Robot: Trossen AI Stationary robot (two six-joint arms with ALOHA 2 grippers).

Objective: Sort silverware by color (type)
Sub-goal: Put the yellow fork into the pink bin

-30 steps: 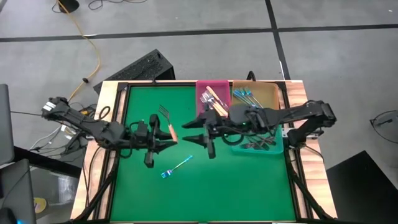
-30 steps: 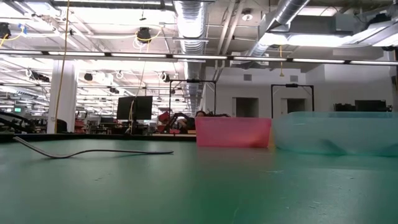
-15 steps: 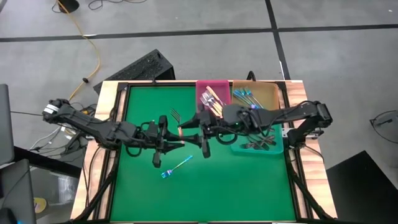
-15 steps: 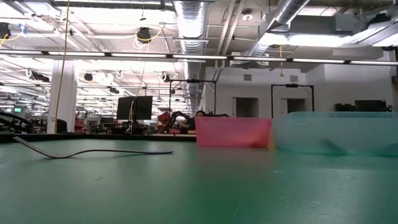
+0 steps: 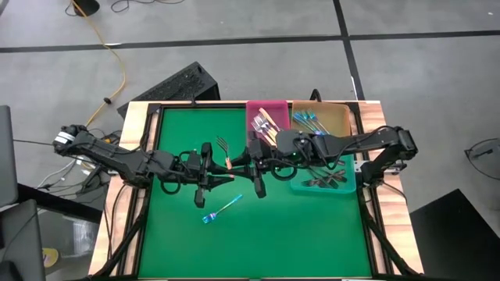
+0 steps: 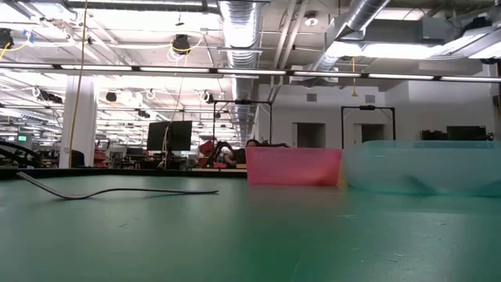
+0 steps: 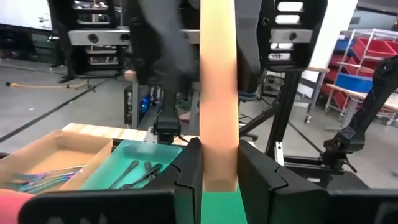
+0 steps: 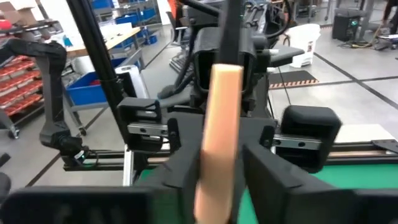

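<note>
A fork with a tan handle (image 5: 226, 160) is held above the green mat between my two grippers, tines (image 5: 221, 144) toward the far edge. It stands nearly upright in both wrist views. My left gripper (image 5: 225, 172) comes from the left and is shut on the handle. My right gripper (image 5: 244, 165) comes from the right, its fingers still open around the same handle (image 8: 219, 124) and closing. A shiny blue fork (image 5: 221, 209) lies flat on the mat in front of them, also seen as a slim fork (image 6: 117, 190) in the low view. My left gripper pinches the tan handle near its free lower end (image 7: 217, 168) between its two fingers, level, from the table's left. The fork rises above the fingers, clear of the mat. My right gripper has one finger (image 8: 186, 165) on each side of the handle's middle (image 8: 217, 155), level from the table's right. It sits higher on the handle than the left does.
A pink bin (image 5: 268, 121) with tan-handled forks and an orange bin (image 5: 322, 119) with blue forks stand at the far right. A teal bin (image 5: 324, 181) with black forks sits in front of them. Open green mat (image 5: 187, 242) lies to the left and near side.
My left gripper has carried the tan-handled fork toward the table's right. My right gripper has come a little leftward to meet it. The two grippers now stand face to face on the handle. The blue fork has stayed where it lay.
</note>
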